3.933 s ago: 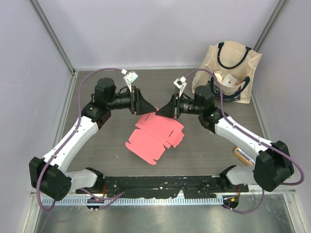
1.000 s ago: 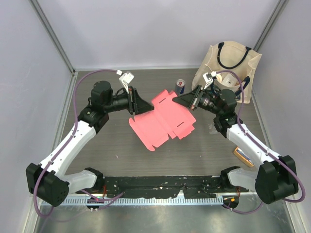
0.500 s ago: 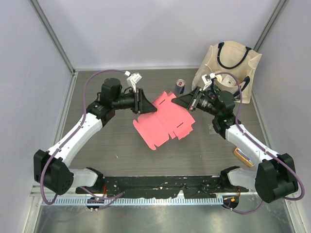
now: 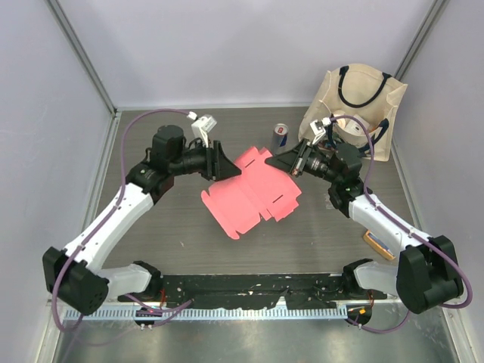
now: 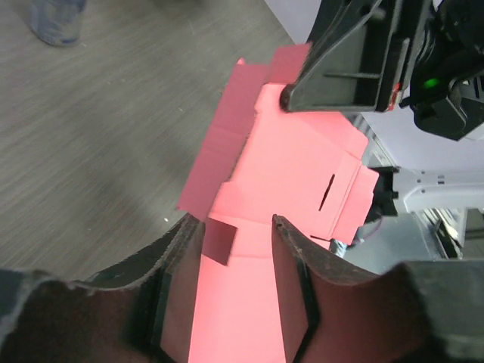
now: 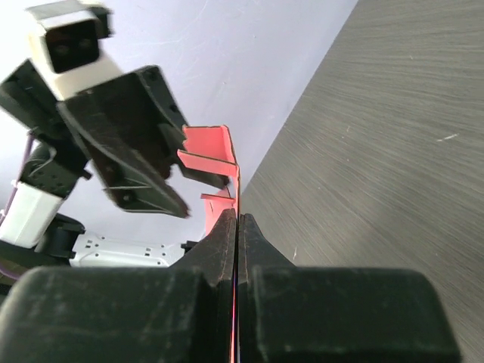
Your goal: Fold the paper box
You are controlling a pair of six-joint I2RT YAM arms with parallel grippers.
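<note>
The paper box [image 4: 249, 193] is a pink-red flat card sheet with tabs, tilted up at its far right edge. My right gripper [image 4: 286, 161] is shut on that edge; in the right wrist view [image 6: 238, 217] the sheet [image 6: 215, 147] runs edge-on between the closed fingers. My left gripper [image 4: 227, 168] is at the sheet's far left edge. In the left wrist view [image 5: 234, 221] its fingers [image 5: 291, 261] stand apart, open, with the sheet [image 5: 295, 159] showing face-on between and beyond them. The right gripper [image 5: 340, 60] shows there pinching the sheet's far end.
A blue and silver can [image 4: 280, 137] stands just behind the sheet. A cream tote bag [image 4: 363, 98] with black handles stands at the back right, with a small white box [image 4: 354, 125] inside. A small orange object [image 4: 376, 243] lies by the right arm.
The sheet was already held up by its far edge; the right gripper has since carried it right. In the last second the left gripper stayed at the sheet's left edge.
</note>
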